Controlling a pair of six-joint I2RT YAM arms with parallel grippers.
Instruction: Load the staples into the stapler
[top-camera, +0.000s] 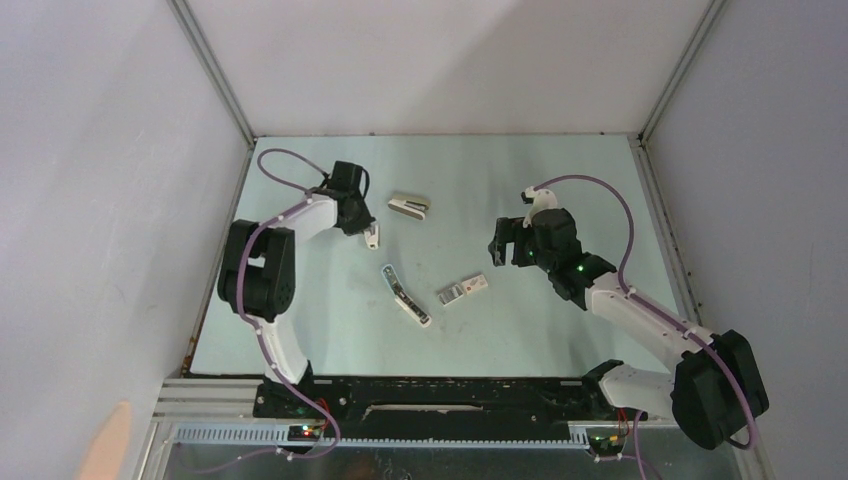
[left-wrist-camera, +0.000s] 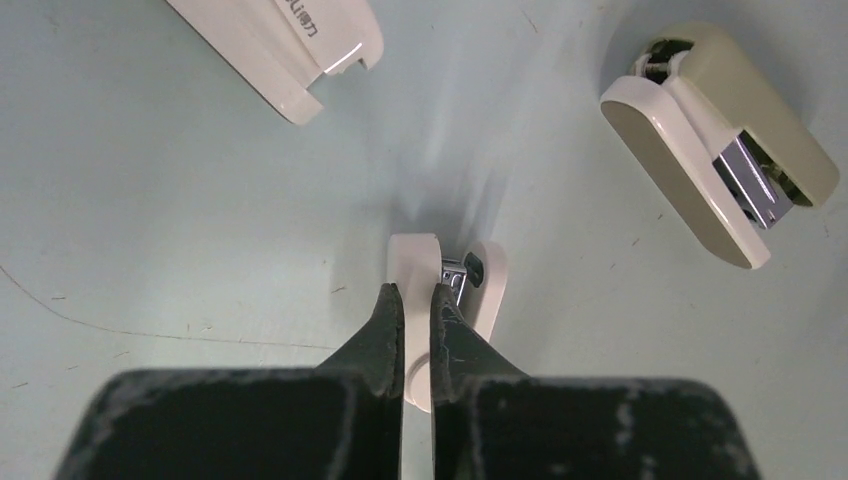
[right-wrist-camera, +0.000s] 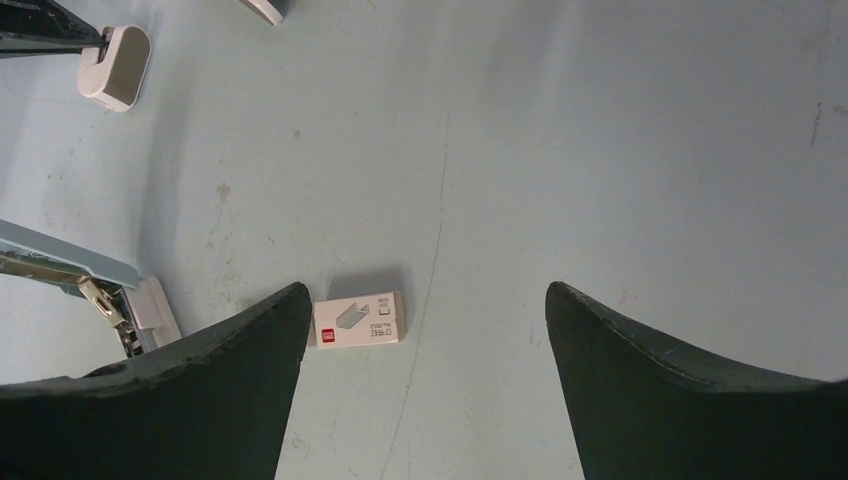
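The stapler (top-camera: 405, 295) is slim and pale, and lies opened out near the table's middle. Its bluish arm and metal parts (right-wrist-camera: 70, 268) show at the left of the right wrist view, and another stapler's white end (left-wrist-camera: 280, 45) at the top left of the left wrist view. The staples (top-camera: 463, 290) are a small white box just right of the stapler. My right gripper (top-camera: 503, 243) hangs open above the table with the staples (right-wrist-camera: 358, 320) beside its left finger. My left gripper (top-camera: 367, 231) is shut on a small white stubby stapler (left-wrist-camera: 418, 262), not on the task's stapler.
A beige and white wedge-shaped stapler (top-camera: 411, 205) lies behind the stubby one, and shows at the right of the left wrist view (left-wrist-camera: 720, 140). Grey walls close in the table on three sides.
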